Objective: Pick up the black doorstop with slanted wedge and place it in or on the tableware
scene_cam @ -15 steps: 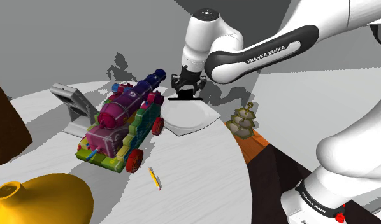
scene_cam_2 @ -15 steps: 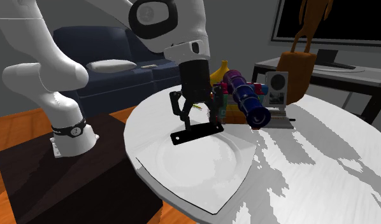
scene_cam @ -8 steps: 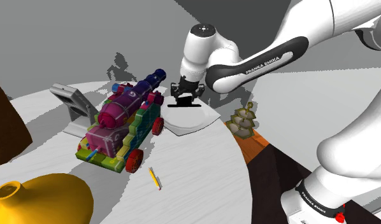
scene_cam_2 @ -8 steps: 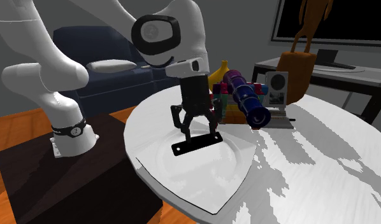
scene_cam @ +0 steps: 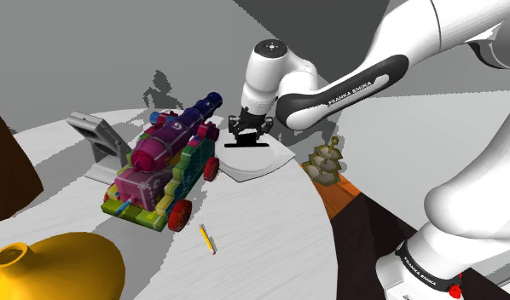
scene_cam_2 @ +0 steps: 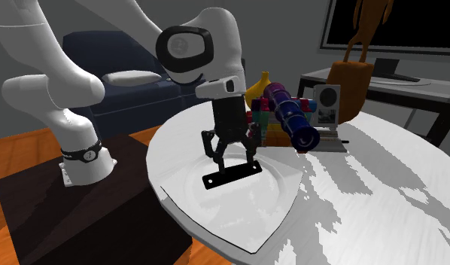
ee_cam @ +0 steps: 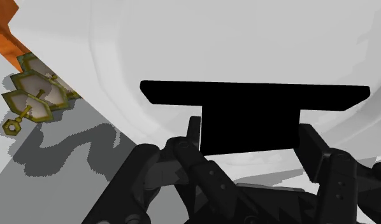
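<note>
White table [scene_cam_2: 381,196] and plate [scene_cam_2: 250,197], navy sofa [scene_cam_2: 103,45] behind

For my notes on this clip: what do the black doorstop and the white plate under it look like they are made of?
Black doorstop: flat matte black with no highlight or grain, so the material stays open; perhaps rubber or plastic. Plate: plain white and smooth, with soft shading along its raised rim. That suggests glazed ceramic, though it may simply be drawn white.

White arm [scene_cam: 471,179] with black joint bands, white FRANKA EMIKA lettering [scene_cam: 356,85] and black 2-finger gripper [scene_cam_2: 235,159].
</note>
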